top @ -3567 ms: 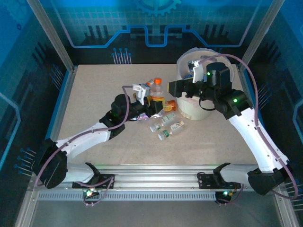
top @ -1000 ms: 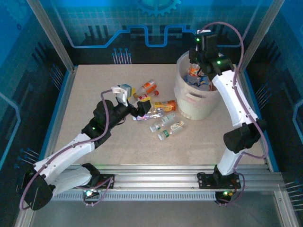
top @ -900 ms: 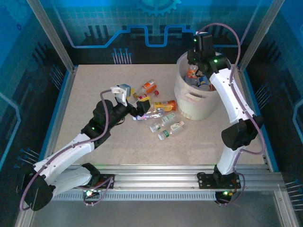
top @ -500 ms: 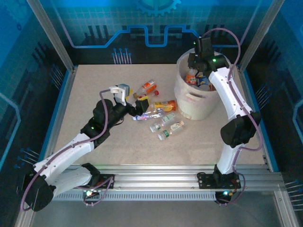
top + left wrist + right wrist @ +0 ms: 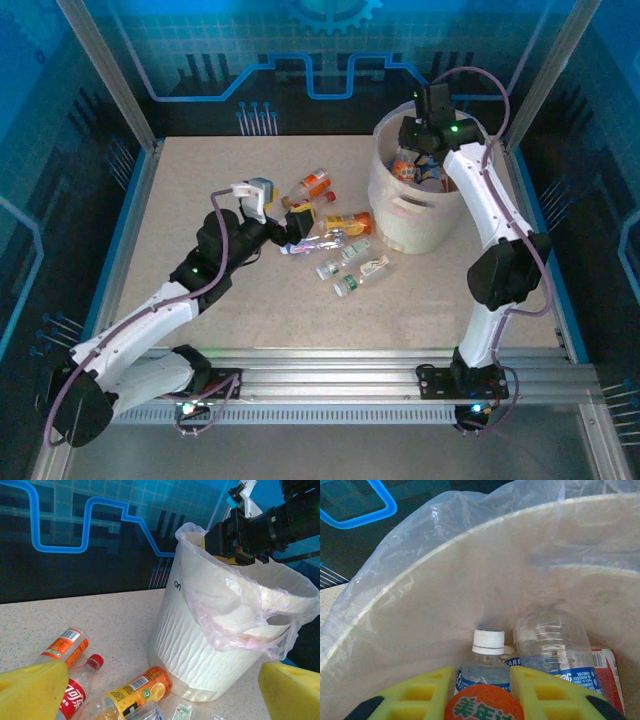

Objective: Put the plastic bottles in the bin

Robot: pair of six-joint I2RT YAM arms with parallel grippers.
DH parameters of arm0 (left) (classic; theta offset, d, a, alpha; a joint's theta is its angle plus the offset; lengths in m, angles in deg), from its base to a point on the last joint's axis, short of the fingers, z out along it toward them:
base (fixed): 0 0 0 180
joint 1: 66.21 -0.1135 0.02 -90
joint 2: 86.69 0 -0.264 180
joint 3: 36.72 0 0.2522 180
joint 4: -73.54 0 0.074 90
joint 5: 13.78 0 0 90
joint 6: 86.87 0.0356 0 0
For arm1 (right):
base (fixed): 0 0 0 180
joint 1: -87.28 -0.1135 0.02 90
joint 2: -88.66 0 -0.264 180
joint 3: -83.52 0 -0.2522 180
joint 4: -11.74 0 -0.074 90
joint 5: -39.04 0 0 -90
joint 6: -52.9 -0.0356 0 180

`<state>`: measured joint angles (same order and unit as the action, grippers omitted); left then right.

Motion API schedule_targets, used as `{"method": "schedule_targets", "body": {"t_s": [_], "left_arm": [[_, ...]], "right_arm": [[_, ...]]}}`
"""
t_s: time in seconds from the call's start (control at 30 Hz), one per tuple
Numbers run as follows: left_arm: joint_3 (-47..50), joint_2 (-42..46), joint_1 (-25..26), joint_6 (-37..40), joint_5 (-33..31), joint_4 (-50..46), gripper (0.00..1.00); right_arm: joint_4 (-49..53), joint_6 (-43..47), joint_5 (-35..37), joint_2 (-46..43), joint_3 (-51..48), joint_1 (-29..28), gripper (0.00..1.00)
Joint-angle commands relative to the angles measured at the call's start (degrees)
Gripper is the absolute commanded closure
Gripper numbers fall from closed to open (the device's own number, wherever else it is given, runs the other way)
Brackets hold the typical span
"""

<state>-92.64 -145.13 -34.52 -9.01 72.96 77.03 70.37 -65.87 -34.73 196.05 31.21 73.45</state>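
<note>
Your right arm (image 5: 480, 200) reaches over the bin (image 5: 400, 225), jaws pinching an orange bottle (image 5: 484, 706), clear in its wrist view; left jaws spread near bottles (image 5: 350, 222) on the surface (image 5: 200, 190).

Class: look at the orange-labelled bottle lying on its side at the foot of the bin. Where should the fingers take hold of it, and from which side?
Grip the orange-labelled bottle across its labelled middle, coming straight down from above with the fingers straddling its width. It lies flat with one end by the bin, and crushed bottles crowd its near side, so a sideways approach looks blocked.
</note>
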Motion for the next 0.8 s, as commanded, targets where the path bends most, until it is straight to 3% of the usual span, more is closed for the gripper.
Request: {"method": "schedule_targets", "body": {"t_s": [0.0,0.17,0.37,0.77], "left_arm": [[-0.07,0.60,-0.44,-1.31,-1.13,-0.31,0.01],[-0.35,0.38,-0.49,-1.22,-1.29,-1.04,0.01],[-0.66,0.12,-0.49,-1.22,-1.13,-1.59,0.01],[-1.97,-1.34,-0.48,-0.08,-0.06,-5.53,0.01]], "right_arm": [[4.93,-0.49,-0.77,4.69,-2.05,0.45,0.85],[7.54,-0.43,0.17,6.67,-0.78,1.48,0.80],[8.34,0.44,-1.44,6.70,0.28,2.47,0.52],[10.36,2.26,-2.69,-0.86,1.97,2.31,0.21]]}}
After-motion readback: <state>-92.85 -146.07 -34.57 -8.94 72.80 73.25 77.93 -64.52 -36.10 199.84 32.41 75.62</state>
